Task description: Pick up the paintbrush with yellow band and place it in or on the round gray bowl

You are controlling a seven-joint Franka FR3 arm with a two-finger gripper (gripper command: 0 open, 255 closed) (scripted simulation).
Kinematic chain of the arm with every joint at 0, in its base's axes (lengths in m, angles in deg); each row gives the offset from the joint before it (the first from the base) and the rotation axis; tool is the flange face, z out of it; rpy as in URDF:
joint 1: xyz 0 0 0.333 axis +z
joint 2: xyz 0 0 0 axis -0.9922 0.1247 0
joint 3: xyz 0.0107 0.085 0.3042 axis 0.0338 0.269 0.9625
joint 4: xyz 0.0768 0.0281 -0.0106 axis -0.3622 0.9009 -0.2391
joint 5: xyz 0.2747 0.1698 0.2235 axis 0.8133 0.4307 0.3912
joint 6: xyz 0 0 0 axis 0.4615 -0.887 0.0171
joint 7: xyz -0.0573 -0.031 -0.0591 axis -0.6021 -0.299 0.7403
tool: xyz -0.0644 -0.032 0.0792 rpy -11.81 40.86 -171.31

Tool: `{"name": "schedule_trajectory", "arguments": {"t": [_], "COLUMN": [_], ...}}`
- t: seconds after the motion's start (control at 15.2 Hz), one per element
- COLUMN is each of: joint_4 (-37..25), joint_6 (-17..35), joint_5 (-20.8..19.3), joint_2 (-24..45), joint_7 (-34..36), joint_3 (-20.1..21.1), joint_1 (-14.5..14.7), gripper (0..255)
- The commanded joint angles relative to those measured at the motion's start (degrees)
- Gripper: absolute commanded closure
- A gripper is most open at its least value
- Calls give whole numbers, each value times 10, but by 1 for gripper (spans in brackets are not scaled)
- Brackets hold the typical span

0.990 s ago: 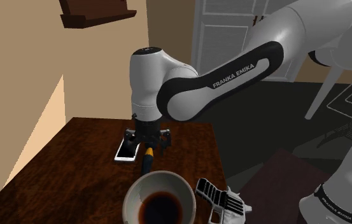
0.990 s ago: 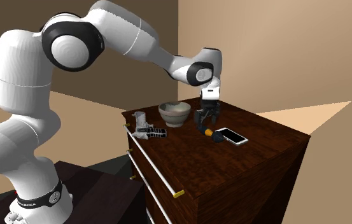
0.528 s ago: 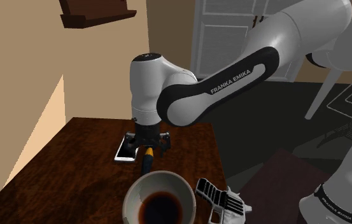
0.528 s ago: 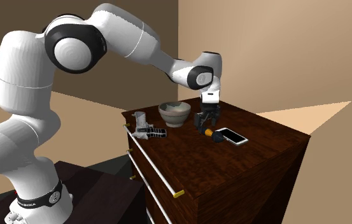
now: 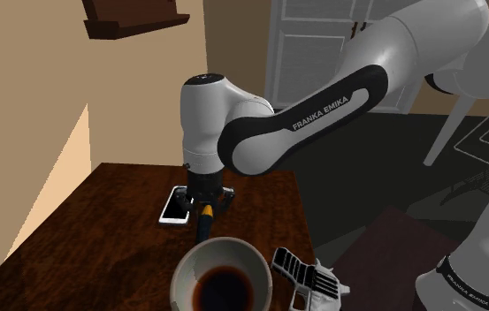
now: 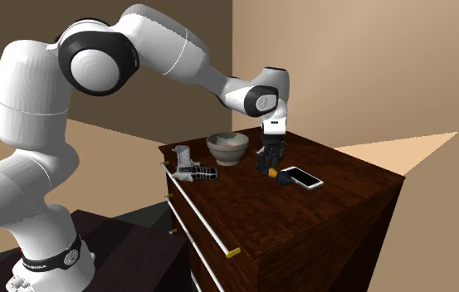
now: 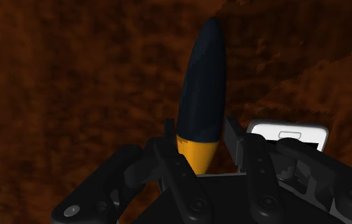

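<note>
Brush and gripper meet on top of the dark wooden dresser [image 5: 92,221]. I count one paintbrush [image 7: 200,95]. It has a dark pointed end and one yellow band. It lies flat on the wood, just beside the one white phone [image 7: 289,135], with the bowl a little way off.

The one white arm bends down over it. Its black gripper [image 7: 200,143] has two fingers [image 7: 168,137], one on each side of the yellow band. They are partly closed with a gap still beside the brush, so it is not yet clasped.

In the shoulder view the gripper [image 5: 205,201] stands straight up over the brush [image 5: 205,221], with the phone [image 5: 174,208] to that view's left.

There is one round bowl [image 5: 194,265], pale outside and dark at the bottom inside. It sits near the brush but does not touch it.

One white and black gadget [image 5: 309,278] lies at the dresser's edge, next to the bowl.
</note>
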Motion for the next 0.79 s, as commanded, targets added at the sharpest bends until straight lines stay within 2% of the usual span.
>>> {"name": "schedule_trajectory", "arguments": {"t": [0.0, 0.2, 0.73], "joint_4": [0, 0, -30], "joint_6": [0, 0, -51], "joint_5": [0, 0, 17], "joint_2": [0, 0, -24], "joint_7": [0, 0, -10], "joint_3": [0, 0, 9], "joint_1": [0, 0, -5], "gripper": [255, 255, 255]}}
